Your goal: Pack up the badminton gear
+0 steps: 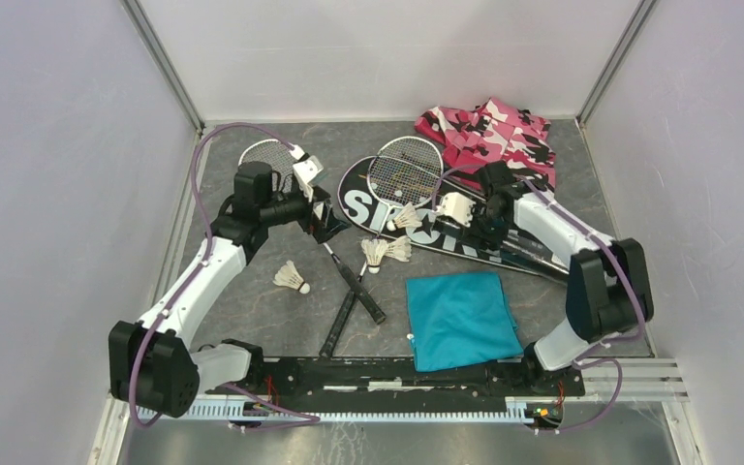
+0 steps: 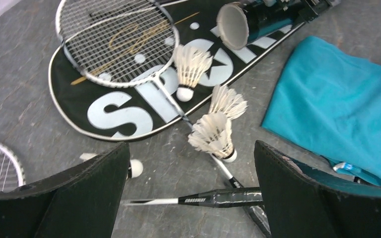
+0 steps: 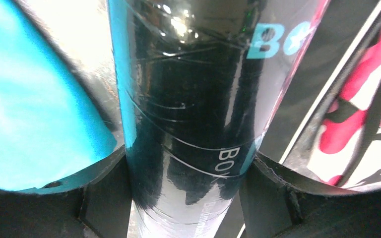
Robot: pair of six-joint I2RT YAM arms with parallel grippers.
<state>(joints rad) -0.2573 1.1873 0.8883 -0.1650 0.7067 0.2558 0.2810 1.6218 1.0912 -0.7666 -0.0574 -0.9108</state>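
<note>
The black "SPORT" bag (image 1: 360,205) lies at mid-table, also in the left wrist view (image 2: 109,111). One racquet's silver head (image 1: 405,167) rests on it; the other's head (image 1: 269,155) is at the back left. Their black handles (image 1: 354,310) cross near the front. My left gripper (image 1: 327,225) is open, its jaws either side of a racquet handle (image 2: 228,198) and well above it. Three shuttlecocks (image 2: 213,136) lie by the bag, and a fourth (image 1: 293,278) lies apart to the left. My right gripper (image 3: 186,198) is shut on the long black tube (image 3: 188,99), whose open end (image 2: 233,25) shows.
A teal square cloth (image 1: 460,320) lies at the front right. Pink-black camouflage fabric (image 1: 494,136) is bunched at the back right. White walls enclose the table on three sides. The arm bases sit on a rail (image 1: 397,373) at the near edge.
</note>
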